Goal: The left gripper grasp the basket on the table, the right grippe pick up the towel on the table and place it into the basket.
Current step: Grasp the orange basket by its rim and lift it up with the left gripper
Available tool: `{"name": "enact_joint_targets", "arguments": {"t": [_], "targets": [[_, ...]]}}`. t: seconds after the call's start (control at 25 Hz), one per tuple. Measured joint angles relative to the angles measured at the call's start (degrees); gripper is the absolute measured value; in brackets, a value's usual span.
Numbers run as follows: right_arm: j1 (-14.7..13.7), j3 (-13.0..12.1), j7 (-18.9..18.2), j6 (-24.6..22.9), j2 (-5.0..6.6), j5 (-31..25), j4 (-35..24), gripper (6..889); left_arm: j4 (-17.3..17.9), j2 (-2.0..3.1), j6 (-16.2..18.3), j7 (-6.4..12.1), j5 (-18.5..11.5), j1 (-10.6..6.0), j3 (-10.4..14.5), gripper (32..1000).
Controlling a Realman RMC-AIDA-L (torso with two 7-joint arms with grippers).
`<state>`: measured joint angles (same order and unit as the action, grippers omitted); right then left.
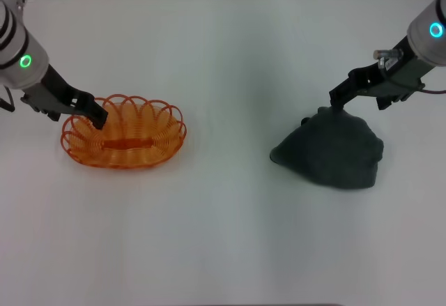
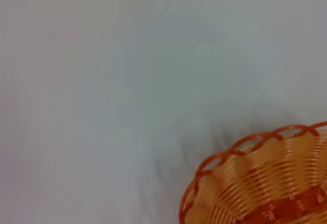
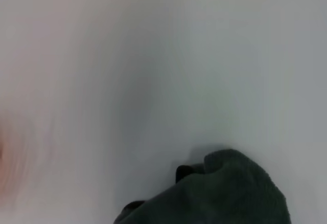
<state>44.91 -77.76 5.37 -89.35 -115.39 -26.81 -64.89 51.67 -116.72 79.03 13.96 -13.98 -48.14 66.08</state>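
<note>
Head view shows the towel, dark grey-green, lying in a crumpled mound on the white tabletop toward the robot's right, well apart from the basket. A peak of cloth at the mound's top rises to the right claw, whose tips sit at that peak; I cannot tell whether the fabric is pinched there, or how firmly, or how far, if at all, the fingers have closed. The rest of the towel lies on the surface.

Judged handling: soft, limp and light. It will drape and trail below any hold, so a pinch high on a thick fold is the sensible place, with enough lift to carry the hanging edges over the basket rim.

The basket, an oval of orange wire with a looped rim, stands upright toward the robot's left. It should be stiff but light, and liable to slide or tip if nudged. The left claw is at the rim on the basket's left end and is open, not gripping the wire there; the left wrist view shows only the rim and bare tabletop.
</note>
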Motion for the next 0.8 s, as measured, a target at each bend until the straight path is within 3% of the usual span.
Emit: {"name": "enact_joint_targets", "arguments": {"t": [0.24,0.44,0.8], "targets": [[-0.09,2.67,-1.65,-0.09,-0.36,0.23,0.03,834,-6.34,0.78,-4.62,1.77,0.04,-1.26,-0.37,853],[-0.17,2.86,-1.8,0.04,-0.36,0.31,0.14,834,-9.64,1.35,-7.41,2.27,0.06,-1.44,-0.38,853],[-0.17,2.88,-2.01,0.77,-0.36,0.07,1.53,833,-12.87,1.7,-10.21,1.84,0.06,-1.49,-0.35,852]]}}
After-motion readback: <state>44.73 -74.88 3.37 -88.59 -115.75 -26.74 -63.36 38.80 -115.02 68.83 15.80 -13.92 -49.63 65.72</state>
